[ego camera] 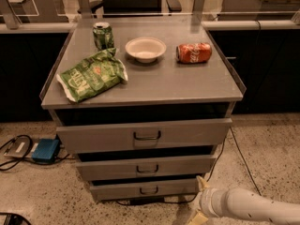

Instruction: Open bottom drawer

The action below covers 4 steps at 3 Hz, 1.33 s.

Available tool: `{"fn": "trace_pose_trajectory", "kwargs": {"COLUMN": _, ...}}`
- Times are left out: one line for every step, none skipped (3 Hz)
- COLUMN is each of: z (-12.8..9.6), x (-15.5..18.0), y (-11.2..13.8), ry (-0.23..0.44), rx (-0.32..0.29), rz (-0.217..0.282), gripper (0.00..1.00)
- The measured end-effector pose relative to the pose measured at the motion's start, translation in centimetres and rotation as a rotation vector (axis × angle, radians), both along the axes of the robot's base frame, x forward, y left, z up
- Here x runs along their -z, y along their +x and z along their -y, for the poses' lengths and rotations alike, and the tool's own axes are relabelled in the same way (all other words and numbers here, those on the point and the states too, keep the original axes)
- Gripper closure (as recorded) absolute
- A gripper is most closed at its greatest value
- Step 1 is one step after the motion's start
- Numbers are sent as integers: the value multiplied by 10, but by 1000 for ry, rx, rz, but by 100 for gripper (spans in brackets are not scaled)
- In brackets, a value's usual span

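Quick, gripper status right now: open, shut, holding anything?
Gripper: open, holding nothing, low by the right end of the bottom drawer, away from its handle.

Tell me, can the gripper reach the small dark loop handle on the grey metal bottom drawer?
Probably yes: the gripper sits low beside the bottom drawer at its right end, and nothing stands between it and the handle, though it must shift toward the drawer's middle.
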State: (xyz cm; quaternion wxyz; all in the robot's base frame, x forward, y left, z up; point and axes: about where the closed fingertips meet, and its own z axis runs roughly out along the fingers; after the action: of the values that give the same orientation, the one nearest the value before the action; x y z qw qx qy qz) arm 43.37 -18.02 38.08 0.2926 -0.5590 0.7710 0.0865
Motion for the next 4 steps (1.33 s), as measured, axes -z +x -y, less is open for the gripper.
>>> {"fn": "trace_pose_trajectory", "kwargs": {"z": -12, "x": 47, "y": 2, "ry": -13, "rx": -10, "rz": -79, "gripper": 0}}
{"fn": "trace_pose_trajectory", "kwargs": {"z": -19, "x": 90, "y": -1, "ry": -16, "rx": -15, "rz": -151, "gripper": 0}}
{"fn": "trace_pose_trajectory", "kwargs": {"z": -24, "x": 130, "y": 10, "ry": -17, "rx": -11, "rz": -179, "gripper": 0}}
{"fn": "trace_pose_trajectory", "kwargs": {"z": -29, "x": 145, "y": 28, "ry": -7, "rx": -7, "rz": -149, "gripper": 0}}
